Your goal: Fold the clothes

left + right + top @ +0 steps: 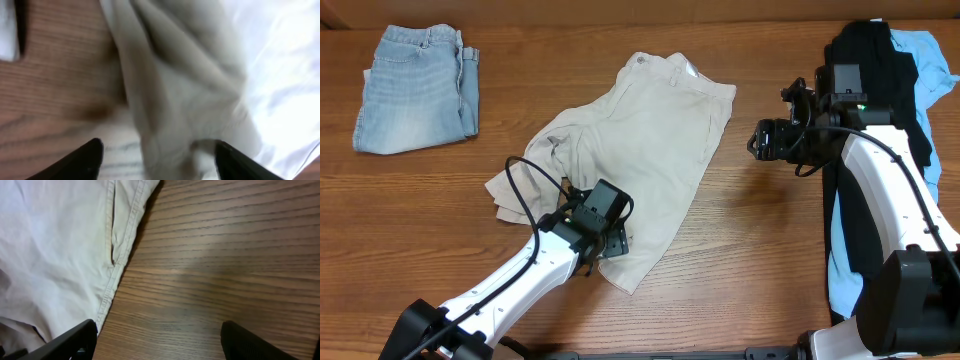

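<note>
You have one pair of khaki shorts (650,140), rumpled, mid-table. Two grippers, both parted and empty: left gripper (157,160) over the shorts' lower hem, right gripper (157,340) over bare table (770,260) beside them. One denim shorts (415,90) lies far left; one black garment (865,50) and one blue garment (930,60) lie right.
</note>
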Action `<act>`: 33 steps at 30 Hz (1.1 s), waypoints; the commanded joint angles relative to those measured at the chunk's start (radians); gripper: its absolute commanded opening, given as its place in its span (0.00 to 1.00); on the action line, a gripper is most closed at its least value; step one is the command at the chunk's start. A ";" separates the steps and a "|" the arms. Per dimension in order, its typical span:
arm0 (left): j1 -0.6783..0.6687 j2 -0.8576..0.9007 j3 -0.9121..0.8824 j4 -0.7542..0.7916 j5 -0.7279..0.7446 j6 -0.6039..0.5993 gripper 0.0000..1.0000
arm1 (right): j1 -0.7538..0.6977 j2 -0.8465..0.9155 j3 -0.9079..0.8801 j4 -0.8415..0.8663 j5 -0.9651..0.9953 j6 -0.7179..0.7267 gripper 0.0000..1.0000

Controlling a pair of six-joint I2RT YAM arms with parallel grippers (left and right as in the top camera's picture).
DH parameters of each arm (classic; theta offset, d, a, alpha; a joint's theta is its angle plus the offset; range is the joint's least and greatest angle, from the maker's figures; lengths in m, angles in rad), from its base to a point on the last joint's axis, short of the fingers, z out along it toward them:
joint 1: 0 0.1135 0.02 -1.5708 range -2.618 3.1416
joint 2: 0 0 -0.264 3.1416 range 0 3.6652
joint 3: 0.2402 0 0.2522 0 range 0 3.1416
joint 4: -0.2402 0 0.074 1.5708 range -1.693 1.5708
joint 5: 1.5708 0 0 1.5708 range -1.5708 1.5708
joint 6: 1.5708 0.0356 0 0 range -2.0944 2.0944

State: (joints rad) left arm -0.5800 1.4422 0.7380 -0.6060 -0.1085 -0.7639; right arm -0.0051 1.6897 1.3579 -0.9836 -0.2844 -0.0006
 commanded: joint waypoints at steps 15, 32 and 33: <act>0.255 0.008 0.034 -0.080 -0.076 -0.013 0.04 | -0.002 -0.023 0.024 0.083 -0.125 0.001 0.82; 0.719 0.008 0.257 -0.183 0.064 0.255 1.00 | 0.006 0.186 0.024 0.458 -0.130 0.053 0.75; 0.685 0.008 0.286 -0.230 0.082 0.250 1.00 | 0.006 0.209 0.024 0.482 -0.125 0.057 0.74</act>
State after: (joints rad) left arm 0.1776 1.4536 0.9230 -0.7624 -0.0986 -0.5632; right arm -0.0040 1.8454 1.3643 -0.5381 -0.4141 0.0364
